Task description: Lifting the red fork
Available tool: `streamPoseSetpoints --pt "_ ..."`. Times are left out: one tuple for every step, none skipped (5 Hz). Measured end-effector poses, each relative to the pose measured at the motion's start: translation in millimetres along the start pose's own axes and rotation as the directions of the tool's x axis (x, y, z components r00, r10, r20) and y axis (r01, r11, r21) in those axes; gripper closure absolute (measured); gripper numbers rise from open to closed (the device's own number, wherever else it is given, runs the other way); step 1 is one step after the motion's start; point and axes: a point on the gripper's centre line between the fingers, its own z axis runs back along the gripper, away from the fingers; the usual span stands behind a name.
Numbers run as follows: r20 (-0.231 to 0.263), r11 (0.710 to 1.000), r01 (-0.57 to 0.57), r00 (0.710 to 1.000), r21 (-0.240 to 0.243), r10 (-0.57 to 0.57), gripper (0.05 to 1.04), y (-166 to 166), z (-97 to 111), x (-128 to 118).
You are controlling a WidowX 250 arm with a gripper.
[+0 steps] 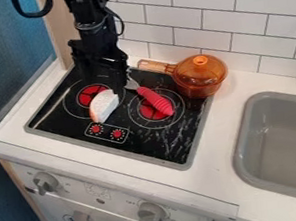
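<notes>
The fork's handle [155,100] is red, the lidded pot [202,78] amber-orange, the sink [250,161] grey.

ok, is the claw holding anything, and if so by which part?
Can't tell. The claw hangs right by the metal end of the red fork; whether it grips there can't be made out.

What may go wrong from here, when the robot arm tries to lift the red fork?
The gripper is close to the fork's metal end, so it may push the red fork away across the stovetop instead of lifting it. The pale slice-like piece lies just beside and could get bumped. The orange pot has its handle near the fork's head, so a lift drifting that way might knock it.
</notes>
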Motion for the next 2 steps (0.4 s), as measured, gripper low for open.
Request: streamPoseSetpoints --pt "-0.033 1.000 -0.005 0.999 -0.012 0.004 0.083 -2.1 -13.4 -4.8" --pt "-0.036 1.000 -0.013 0.999 0.022 0.014 0.083 -5.6 -22.2 -12.9"
